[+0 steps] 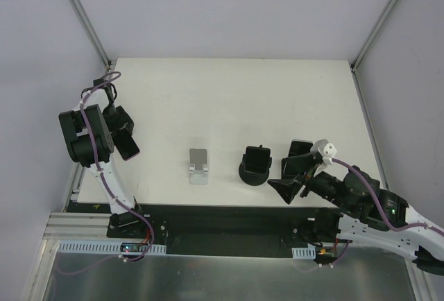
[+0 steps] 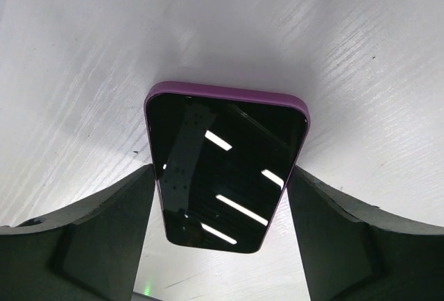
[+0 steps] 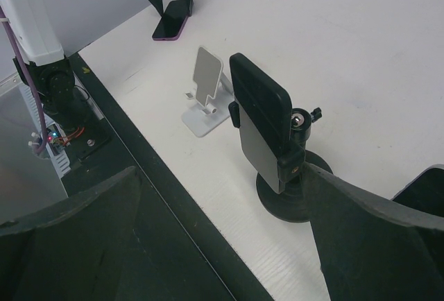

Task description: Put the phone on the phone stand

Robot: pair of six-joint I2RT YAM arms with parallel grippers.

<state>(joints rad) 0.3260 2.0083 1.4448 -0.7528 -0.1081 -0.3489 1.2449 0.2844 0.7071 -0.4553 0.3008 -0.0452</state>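
near left table (image 1: 229, 86) edge, phone (image 2: 225, 141) in left end effector (image 2: 220, 176)

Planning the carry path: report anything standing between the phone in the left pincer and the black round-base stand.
The small silver-white stand sits on the white table directly between the purple-cased phone in the left pincer and the black disc-base pole stand. Lifting over it would probably clear it.
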